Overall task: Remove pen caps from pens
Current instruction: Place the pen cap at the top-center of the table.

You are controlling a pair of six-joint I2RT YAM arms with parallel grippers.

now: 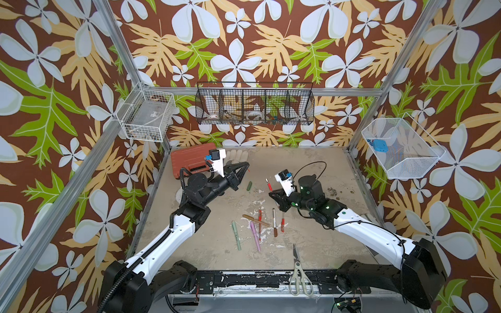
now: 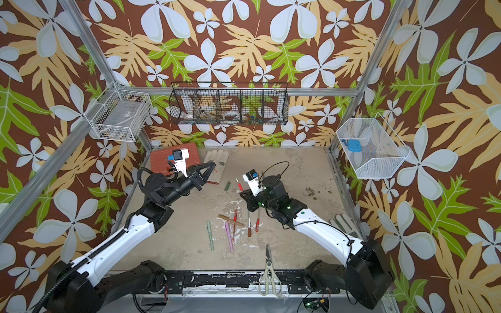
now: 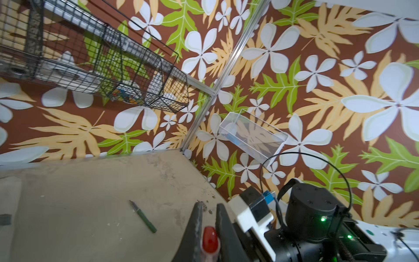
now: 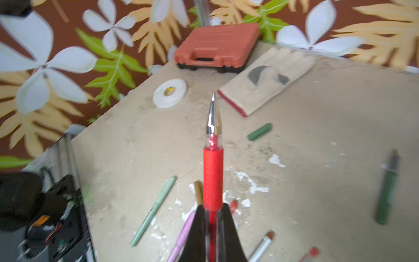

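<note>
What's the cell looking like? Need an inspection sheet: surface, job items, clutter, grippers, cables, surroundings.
Surface: beige table, scuffed, white chips mid-table.
Job's things: red pen uncapped, metal tip bare; red cap held apart from it; dark green cap loose on the table; dark green pen uncapped; more pens lie mid-table, among them pale green pen and pink pen.
Clutter: scissors at the front edge; red case, glove and tape roll toward the back.
Grippers: left gripper shut on red cap; right gripper shut on red pen.
Cables: black cable loops above the right wrist; corrugated conduit runs along the left arm.
Surroundings: black wire basket on the back wall; white wire basket and white mesh basket on the side walls.
</note>
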